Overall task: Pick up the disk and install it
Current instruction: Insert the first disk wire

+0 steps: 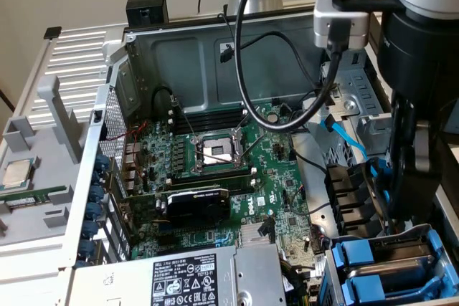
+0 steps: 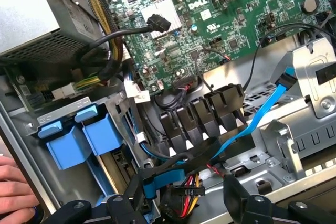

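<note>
Two blue carrier frames [image 1: 373,266] with grey drive bodies between them stand side by side in the drive bay at the exterior view's lower right; I take these for the disk and its neighbour. Their blue end tabs [image 2: 79,137] also show in the wrist view. My gripper [image 1: 403,202] hangs just above and behind that bay, over the cable bundle. It is open: in the wrist view the two black fingers [image 2: 239,195] stand wide apart around my gripper's [image 2: 178,203] midpoint, with only cables beneath and nothing held.
The open computer case holds a green motherboard [image 1: 237,177], a black graphics card [image 1: 197,202] and a power supply [image 1: 193,277]. A blue data cable [image 2: 262,116] and black plugs [image 2: 205,114] cross under the fingers. A person's hand [image 2: 16,184] rests by the bay. A grey tray [image 1: 29,177] holds a processor chip.
</note>
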Controlling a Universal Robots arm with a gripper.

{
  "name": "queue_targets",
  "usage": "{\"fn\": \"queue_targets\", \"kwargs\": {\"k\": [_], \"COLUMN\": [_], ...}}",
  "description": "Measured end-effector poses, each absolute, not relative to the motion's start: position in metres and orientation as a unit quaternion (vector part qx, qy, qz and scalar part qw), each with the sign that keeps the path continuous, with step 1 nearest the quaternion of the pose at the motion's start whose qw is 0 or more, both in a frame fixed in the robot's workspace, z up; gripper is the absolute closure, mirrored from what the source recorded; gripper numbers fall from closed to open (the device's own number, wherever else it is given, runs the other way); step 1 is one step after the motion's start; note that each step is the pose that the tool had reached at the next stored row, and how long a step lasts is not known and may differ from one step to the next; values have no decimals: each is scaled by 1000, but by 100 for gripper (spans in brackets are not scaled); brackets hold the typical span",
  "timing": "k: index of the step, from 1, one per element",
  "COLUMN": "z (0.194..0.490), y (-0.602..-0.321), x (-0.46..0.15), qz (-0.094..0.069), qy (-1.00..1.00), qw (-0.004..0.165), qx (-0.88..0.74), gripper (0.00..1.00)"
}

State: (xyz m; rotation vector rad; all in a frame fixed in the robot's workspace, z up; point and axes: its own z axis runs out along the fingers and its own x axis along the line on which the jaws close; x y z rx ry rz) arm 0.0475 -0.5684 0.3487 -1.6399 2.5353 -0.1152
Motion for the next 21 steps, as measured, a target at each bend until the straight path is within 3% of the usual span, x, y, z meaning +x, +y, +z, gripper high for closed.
{"fn": "queue_targets", "kwargs": {"k": [10,12,13,21], "z": [348,348,348,348], "y": [-561,-560,-560,-560], "x": [47,48,48,48], "qz": [-43,-44,-44,-44], "qy": [841,841,842,843], "qw": [57,56,56,56], "qx": [-536,-536,-535,-534], "gripper": [29,31,38,38]}}
